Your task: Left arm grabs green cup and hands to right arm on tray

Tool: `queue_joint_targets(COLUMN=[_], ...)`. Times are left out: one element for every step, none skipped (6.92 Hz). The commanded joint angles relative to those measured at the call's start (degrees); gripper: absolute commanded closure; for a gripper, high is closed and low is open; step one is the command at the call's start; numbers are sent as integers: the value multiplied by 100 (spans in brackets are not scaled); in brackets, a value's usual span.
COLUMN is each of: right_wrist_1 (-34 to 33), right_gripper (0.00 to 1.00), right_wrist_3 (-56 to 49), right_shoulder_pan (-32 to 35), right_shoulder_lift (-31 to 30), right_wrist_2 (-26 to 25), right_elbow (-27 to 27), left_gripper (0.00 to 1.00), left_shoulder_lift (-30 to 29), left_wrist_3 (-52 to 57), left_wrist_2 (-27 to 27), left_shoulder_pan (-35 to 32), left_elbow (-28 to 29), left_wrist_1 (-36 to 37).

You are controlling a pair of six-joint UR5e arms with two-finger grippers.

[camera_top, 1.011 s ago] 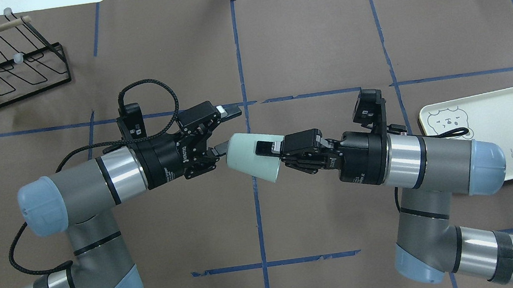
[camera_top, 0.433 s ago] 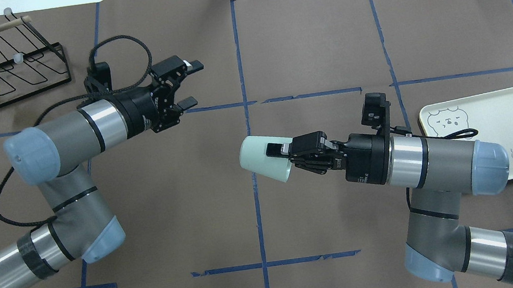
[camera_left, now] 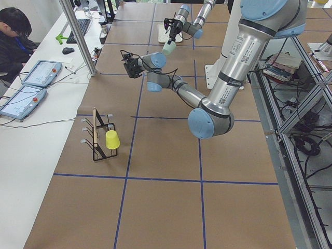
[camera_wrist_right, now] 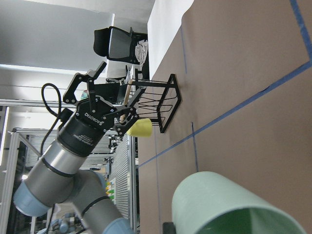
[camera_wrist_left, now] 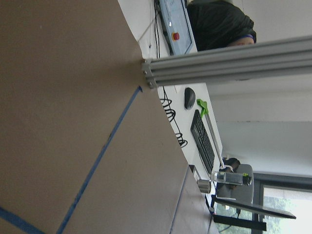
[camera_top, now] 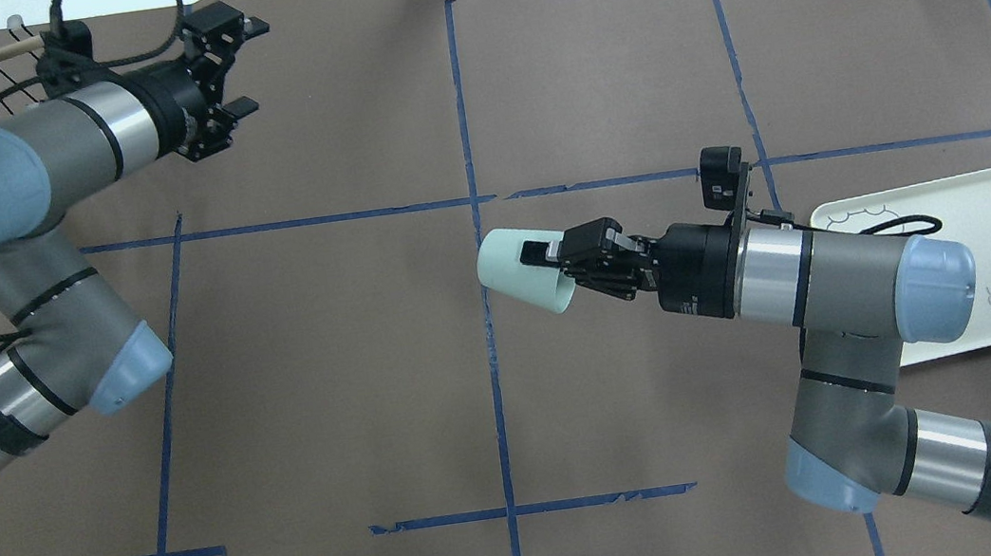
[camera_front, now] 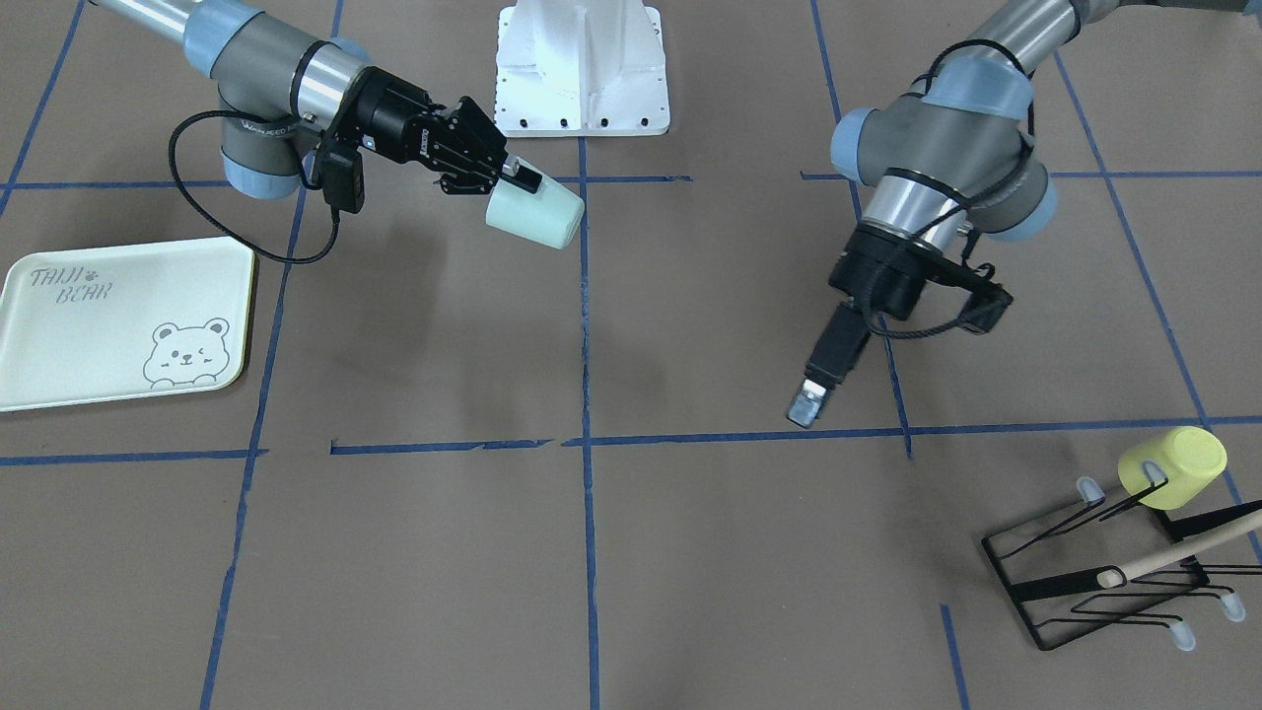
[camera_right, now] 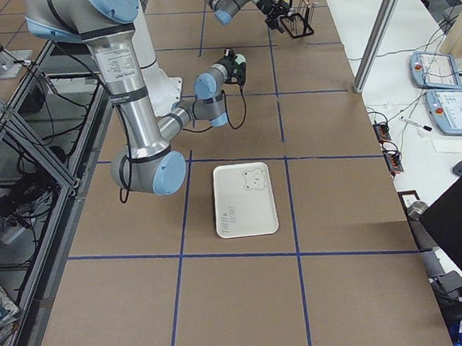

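Note:
The green cup (camera_top: 517,281) is a pale mint tumbler held on its side above the table's middle. My right gripper (camera_top: 543,264) is shut on the cup's rim, one finger outside the wall and one inside. The same hold shows in the front-facing view, gripper (camera_front: 523,185) on cup (camera_front: 537,217). The cup's wall and mouth fill the bottom of the right wrist view (camera_wrist_right: 229,204). My left gripper (camera_top: 246,68) is open and empty at the far left, well away from the cup. The tray (camera_top: 967,225) lies on the table behind my right forearm, which covers part of it.
A yellow-green cup (camera_front: 1173,468) hangs on a black wire rack (camera_front: 1104,582) at the far left corner, just past my left arm. The white robot base (camera_front: 582,69) stands at the near edge. An operator sits beyond the table's far edge.
My left gripper, open, has drawn back from the cup to the far left near the rack. My right gripper has carried the cup a little to the right.

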Motion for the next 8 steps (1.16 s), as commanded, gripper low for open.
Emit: queue_joint_targets(right_wrist_1=[-1612, -2900, -4192, -5292, -6321, -7393, -8239, -8587], right_gripper=[100, 100, 100, 100, 100, 100, 100, 100], right_wrist_3=[-512, -802, -1449, -2221, -2925, -3915, -4969, -5633], right_shoulder_pan=[755, 1247, 1626, 1821, 1997, 2208, 2453, 2647], right_shoulder_lift=[15, 33, 111, 138, 147, 156, 156, 138], right_wrist_2=[956, 1632, 2248, 2454, 2526, 2640, 2641, 2641], right_elbow=[254, 596, 930, 1229, 1449, 1599, 1749, 1742], left_gripper=[0, 0, 0, 0, 0, 0, 0, 0], left_shoulder_lift=[486, 1047, 1601, 1998, 2245, 2318, 2318, 2310], left_wrist_3=[1990, 3334, 4601, 5675, 6834, 7707, 8856, 9964], left_wrist_2=[29, 29, 20, 3, -84, -581, -1465, -2065], left_shoulder_pan=[-329, -329, -329, -382, -565, -993, -1719, -2301], left_elbow=[-430, -599, -687, -732, -741, -741, -741, -697], left_wrist_1=[1344, 1357, 1366, 1366, 1453, 1923, 2537, 3283])
